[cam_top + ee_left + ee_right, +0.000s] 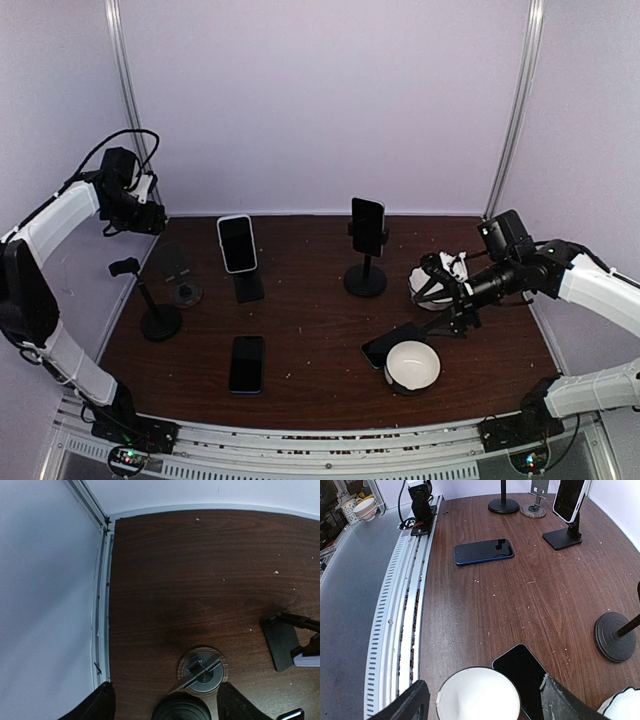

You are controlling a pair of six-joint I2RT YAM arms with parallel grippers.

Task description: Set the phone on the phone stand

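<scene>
White-shelled arms (pixel 60 215) with black joints, black cables (pixel 118 134) and black fingers (pixel 412 702).

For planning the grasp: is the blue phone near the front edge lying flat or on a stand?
Lying flat. The blue phone rests directly on the table, touching no stand; the right wrist view shows the same.

Flat phone: dark-screened phone (pixel 247 363) with a blue edge, lying face up on the table (pixel 310 300), front left of centre, its long side running front to back.
Second loose phone: black phone (pixel 385 348), flat and face up at the front right, turned diagonally, one end covered.
Empty stand: black phone stand (pixel 161 322) on the left, with a round base, a thin leaning pole and a small clamp on top holding nothing; near the flat phone, not touching.
</scene>
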